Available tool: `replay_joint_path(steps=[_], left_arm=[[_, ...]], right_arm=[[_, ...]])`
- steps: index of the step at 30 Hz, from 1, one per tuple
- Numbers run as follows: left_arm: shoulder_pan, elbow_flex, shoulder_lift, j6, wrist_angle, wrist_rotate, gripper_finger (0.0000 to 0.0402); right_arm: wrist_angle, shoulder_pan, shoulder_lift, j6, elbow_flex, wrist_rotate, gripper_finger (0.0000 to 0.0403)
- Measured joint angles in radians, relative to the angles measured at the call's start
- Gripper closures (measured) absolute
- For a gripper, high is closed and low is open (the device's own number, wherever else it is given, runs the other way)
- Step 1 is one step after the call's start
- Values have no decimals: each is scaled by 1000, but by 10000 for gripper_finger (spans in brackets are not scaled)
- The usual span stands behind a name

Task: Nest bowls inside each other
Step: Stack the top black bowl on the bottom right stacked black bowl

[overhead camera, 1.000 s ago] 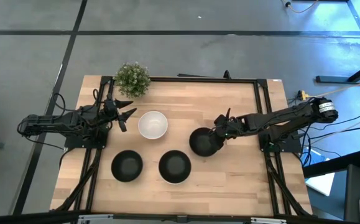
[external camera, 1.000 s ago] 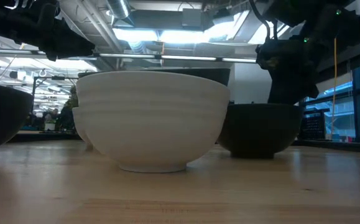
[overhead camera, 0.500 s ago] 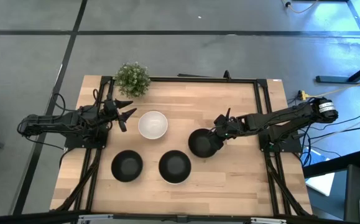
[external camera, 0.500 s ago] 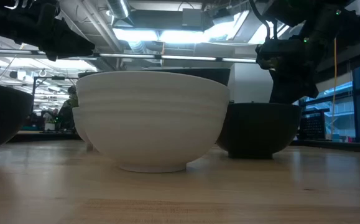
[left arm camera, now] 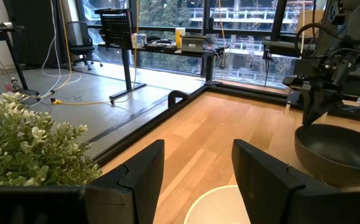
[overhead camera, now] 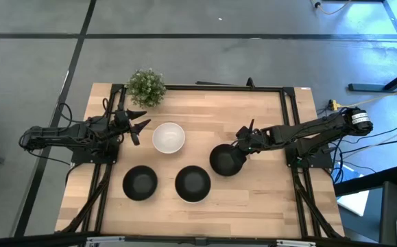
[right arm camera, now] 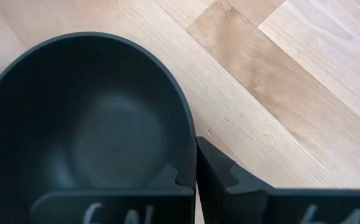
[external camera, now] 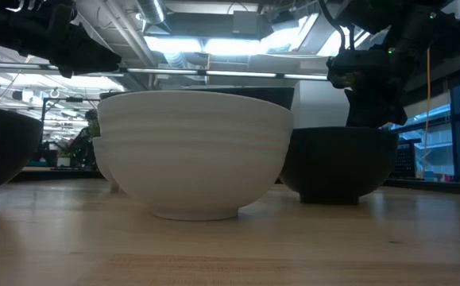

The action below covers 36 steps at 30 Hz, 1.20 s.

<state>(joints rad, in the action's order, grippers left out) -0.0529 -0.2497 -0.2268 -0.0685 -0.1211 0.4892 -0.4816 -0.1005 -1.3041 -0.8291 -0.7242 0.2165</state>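
Observation:
Four bowl spots show in the high view. A white bowl (overhead camera: 168,137) stands far of centre, and a black bowl (overhead camera: 140,182) stands near left. A black bowl nested in a white one (overhead camera: 192,184) stands near centre; in the low view (external camera: 194,155) it fills the front. Another black bowl (overhead camera: 225,159) sits right of centre. My right gripper (overhead camera: 241,149) is shut on its rim. My left gripper (overhead camera: 138,127) is open and empty, left of the lone white bowl (left arm camera: 220,205). My right gripper pinches the black bowl's rim (right arm camera: 191,152) on its right side, one finger inside the bowl (right arm camera: 111,202) and one outside (right arm camera: 229,180). The fingers come slanting down from the table's right. The bowl stays upright, with its base (external camera: 337,199) at table level.
A small green potted plant (overhead camera: 146,86) stands at the far left corner, close to my left gripper. A black frame (overhead camera: 287,123) runs along the table's far and side edges. Bare wood lies along the near edge and at the far right.
My right gripper has closed on the black bowl's rim. The bowl stays upright and shows larger in the low view.

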Motion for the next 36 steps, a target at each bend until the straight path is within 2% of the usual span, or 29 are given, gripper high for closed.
replay_joint_path(steps=[6,20,36], left_arm=[[0,0,0,0,0,0,218],[0,0,0,0,0,0,218],[0,0,0,1,0,0,218]], right_arm=[[-3,0,0,0,-5,-1,401],[-28,35,0,85,-112,-4,402],[-74,46,-14,101,-113,-27,403]])
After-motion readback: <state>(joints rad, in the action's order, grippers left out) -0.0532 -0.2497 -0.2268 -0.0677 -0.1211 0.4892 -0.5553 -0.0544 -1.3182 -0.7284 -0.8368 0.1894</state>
